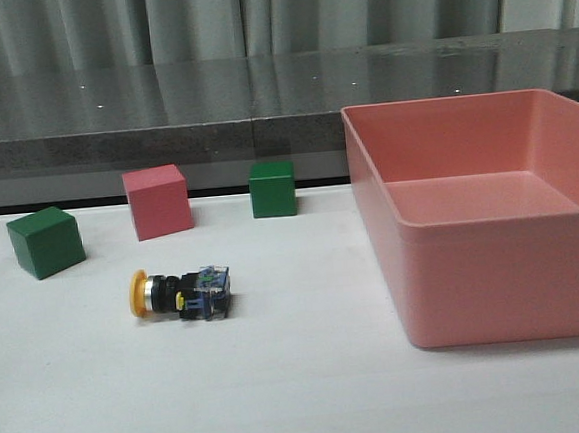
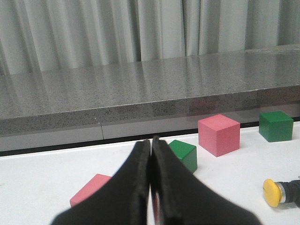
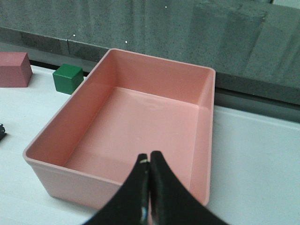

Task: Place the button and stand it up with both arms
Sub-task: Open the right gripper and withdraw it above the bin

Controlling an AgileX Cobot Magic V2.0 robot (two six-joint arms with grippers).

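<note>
The button (image 1: pixel 180 292) lies on its side on the white table, yellow cap pointing left, clear bluish base to the right. In the left wrist view its yellow cap (image 2: pixel 272 192) shows at the edge, well off to the side of my left gripper (image 2: pixel 151 143), which is shut with nothing between its fingers. My right gripper (image 3: pixel 149 157) is shut and empty too, and hangs over the near wall of the pink bin (image 3: pixel 197 154). Neither arm appears in the front view.
A large pink bin (image 1: pixel 471 224) fills the right side of the table. Behind the button stand a green cube (image 1: pixel 46 242), a pink cube (image 1: pixel 157 201) and a second green cube (image 1: pixel 272 189). A flat pink block (image 2: pixel 89 189) lies near my left gripper. A grey ledge runs along the back.
</note>
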